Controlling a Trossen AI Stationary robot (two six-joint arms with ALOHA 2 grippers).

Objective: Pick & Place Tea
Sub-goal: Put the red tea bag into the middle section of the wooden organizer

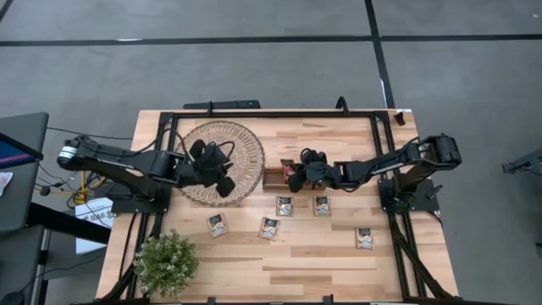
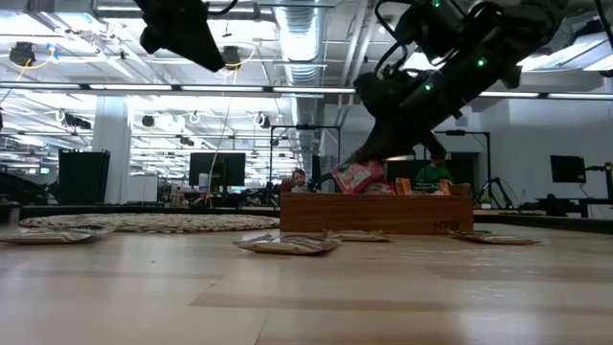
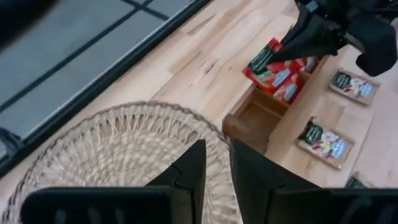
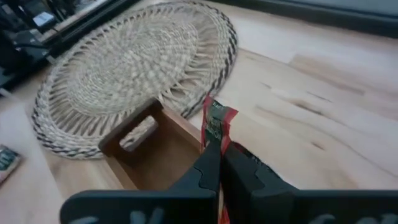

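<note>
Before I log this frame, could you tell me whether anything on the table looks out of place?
Five pale tea sachets lie scattered on the table in front of the wooden tray, outside its compartments. The right gripper is shut on a red sachet above the tray. Nothing looks damaged.

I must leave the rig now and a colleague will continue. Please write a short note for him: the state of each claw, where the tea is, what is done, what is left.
Right claw: shut on a red sachet, held over the wooden tray, not yet released.
Left claw: empty, fingers a little apart, hovering over the woven mat.
Tea: red sachets already stand in the tray. Five pale sachets lie flat on the table in front of the tray, for example.
Done: some red sachets are in the tray.
Left: release the held sachet; five sachets remain on the table.
</note>
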